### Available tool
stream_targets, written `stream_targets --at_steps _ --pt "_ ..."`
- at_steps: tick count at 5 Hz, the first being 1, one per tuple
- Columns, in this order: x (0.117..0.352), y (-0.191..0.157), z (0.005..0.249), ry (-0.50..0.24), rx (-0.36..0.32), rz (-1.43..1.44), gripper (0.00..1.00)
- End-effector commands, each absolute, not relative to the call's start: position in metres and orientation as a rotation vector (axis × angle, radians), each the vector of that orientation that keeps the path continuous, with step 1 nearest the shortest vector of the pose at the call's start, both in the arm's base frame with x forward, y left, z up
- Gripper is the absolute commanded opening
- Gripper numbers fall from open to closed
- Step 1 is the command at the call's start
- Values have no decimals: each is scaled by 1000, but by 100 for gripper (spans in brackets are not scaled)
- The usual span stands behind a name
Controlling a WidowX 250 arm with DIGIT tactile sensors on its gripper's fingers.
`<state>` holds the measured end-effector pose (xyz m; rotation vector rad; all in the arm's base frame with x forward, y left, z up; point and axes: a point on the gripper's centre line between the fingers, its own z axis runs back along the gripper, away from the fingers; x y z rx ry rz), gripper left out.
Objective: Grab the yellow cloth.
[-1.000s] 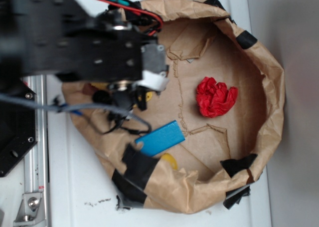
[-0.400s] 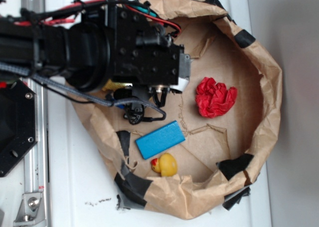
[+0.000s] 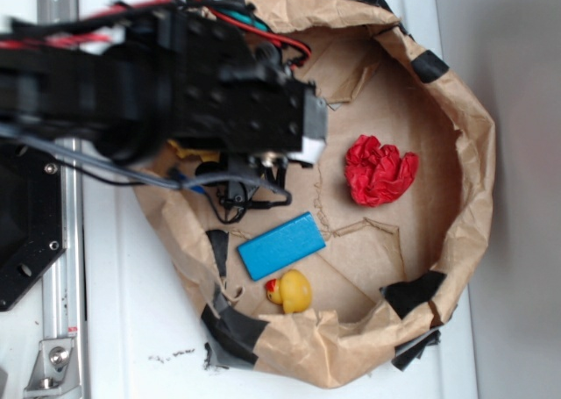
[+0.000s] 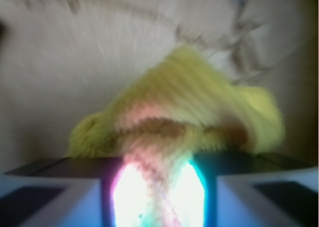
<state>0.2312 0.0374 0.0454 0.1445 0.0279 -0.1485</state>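
Observation:
The yellow cloth [image 4: 199, 102] fills the wrist view as a blurred, fuzzy bunch lifted into a peak, and a strand of it runs down between my fingers. My gripper [image 4: 158, 167] is shut on that strand. From outside, the black arm [image 3: 219, 110] covers the left part of the brown paper bowl [image 3: 478, 153] and hides the fingers. Only a yellow sliver of cloth [image 3: 187, 151] shows under the arm.
Inside the bowl lie a red wrinkly wad [image 3: 379, 171] at the right, a blue block [image 3: 281, 245] near the front and a small yellow rubber duck [image 3: 291, 290] beside it. Black tape patches [image 3: 418, 292] mark the crumpled rim. Cables [image 3: 237, 193] hang below the arm.
The arm swung right over the bowl, uncovering the duck, then shifted slightly back left. The wrist view is motion-blurred, with the cloth bunched up in the jaws.

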Motion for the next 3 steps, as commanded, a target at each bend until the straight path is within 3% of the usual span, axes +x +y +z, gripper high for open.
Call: stream_targets --at_steps 1,2,3 --pt "240 15 151 -244 75 134 0" --pt "253 -11 188 -231 -2 123 0" --pt "260 -16 182 -233 10 135 0"
